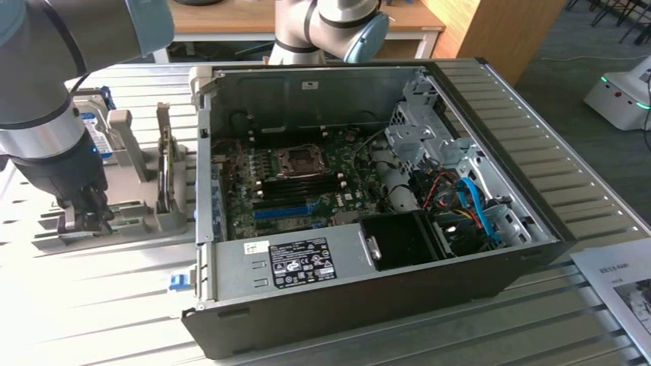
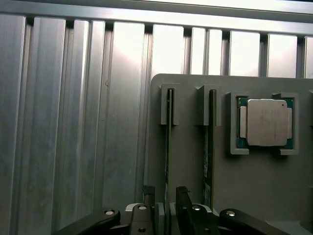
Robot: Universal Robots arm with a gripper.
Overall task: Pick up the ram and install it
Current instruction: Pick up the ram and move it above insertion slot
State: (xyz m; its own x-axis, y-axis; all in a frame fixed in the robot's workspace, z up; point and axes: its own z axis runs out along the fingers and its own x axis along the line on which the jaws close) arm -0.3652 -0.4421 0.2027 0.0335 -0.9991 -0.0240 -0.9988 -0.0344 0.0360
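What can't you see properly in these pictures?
Ram: wrist view, seen edge-on, so its label and chips are hidden.
Hard drive: exterior view, mostly hidden behind the arm.
Printed sheet: exterior view, cut off by the picture's edge, print too small to read.

The claw (image 1: 87, 215) sits at the gray holder (image 1: 152, 215) beside the open case (image 1: 356, 314).

Two ram sticks (image 2: 168, 147) (image 2: 209, 147), one processor (image 2: 266, 122), one tray (image 2: 254, 181), one computer case (image 1: 356, 309).
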